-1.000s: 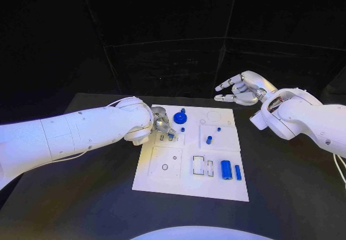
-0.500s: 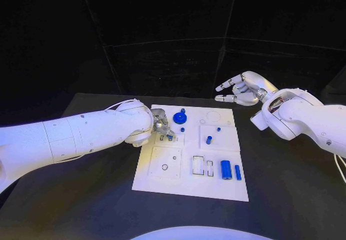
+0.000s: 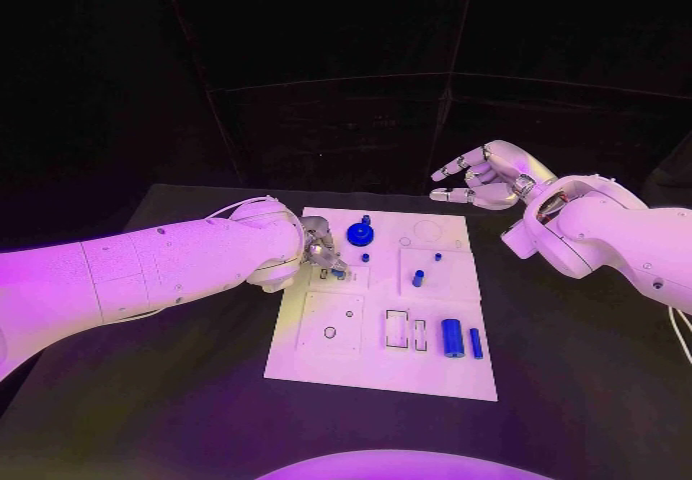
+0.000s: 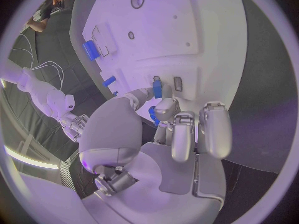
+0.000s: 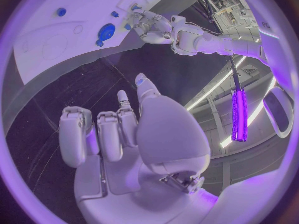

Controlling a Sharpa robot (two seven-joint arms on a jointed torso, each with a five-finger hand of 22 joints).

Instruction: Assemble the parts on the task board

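The white task board (image 3: 378, 372) lies in the middle of the black table. My left hand (image 3: 320, 253) hovers over the board's upper-left part and pinches a small blue part (image 4: 157, 89) between thumb and a finger, right by two small slots (image 4: 177, 83). The same blue part (image 3: 338, 272) shows below the fingertips in the head view. My right hand (image 3: 483, 173) is raised beyond the board's far right corner, fingers apart and holding nothing. On the board sit a blue round piece (image 3: 359, 236), a blue peg (image 3: 418, 279), a blue cylinder (image 3: 451, 339) and a thin blue bar (image 3: 476, 344).
Rectangular slots (image 3: 397, 330) and small round holes (image 3: 330, 332) are set in the board's near half. The right wrist view shows the board (image 5: 56, 40) with the round blue piece (image 5: 106, 33) and my left hand (image 5: 146, 22) beyond it. Bare black table surrounds the board.
My left hand has shifted slightly over the upper-left slots, still pinching the small blue part. The right hand has stayed where it was.
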